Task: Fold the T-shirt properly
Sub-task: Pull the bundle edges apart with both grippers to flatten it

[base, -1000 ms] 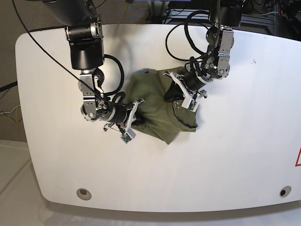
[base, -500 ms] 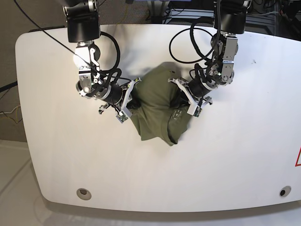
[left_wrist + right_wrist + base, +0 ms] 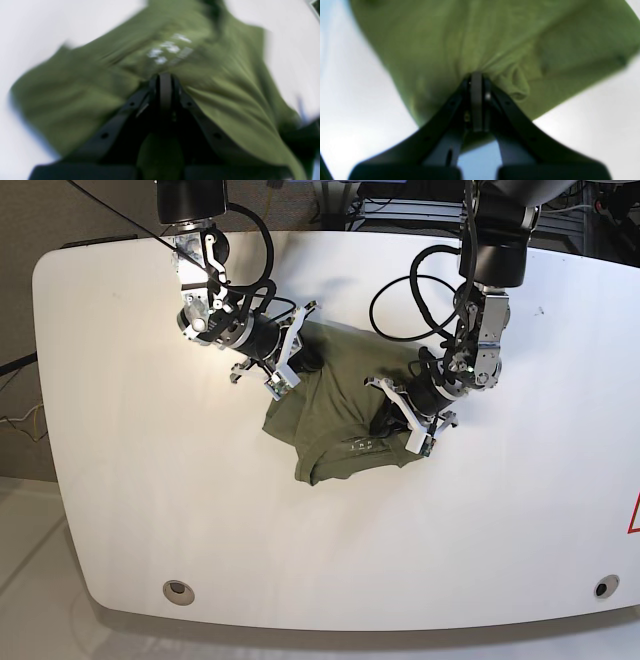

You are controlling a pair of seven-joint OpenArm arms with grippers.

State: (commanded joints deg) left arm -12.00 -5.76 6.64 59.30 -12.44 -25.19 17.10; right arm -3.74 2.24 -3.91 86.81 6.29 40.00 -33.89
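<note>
The T-shirt (image 3: pixel 340 405) lay bunched in a rumpled heap on the white table (image 3: pixel 520 510), around the middle of its width and nearer the far edge than the near one. It was well clear of both side edges.

The right end effector (image 3: pixel 290 360) was clamped on the cloth at the heap's far-left part. In the right wrist view its fingers met with olive fabric (image 3: pixel 480 45) gathered into a pucker right at the tips, and the cloth spread away from there in folds.

The left end effector (image 3: pixel 408 418) was closed on the T-shirt at the heap's right side. The left wrist view, though blurred, showed the two fingers pressed together with the green cloth (image 3: pixel 225 82) draped over and around them. Just beyond the tips a small patch of pale print (image 3: pixel 170 48) showed on the fabric; the blur made it unreadable. In the base view a faint light marking (image 3: pixel 362 446) sat near the heap's near edge.

Black cables (image 3: pixel 400 300) looped from the left arm over the table's far part. Two round fittings (image 3: pixel 178 589) sat in the table near its near edge, one towards each near corner.
</note>
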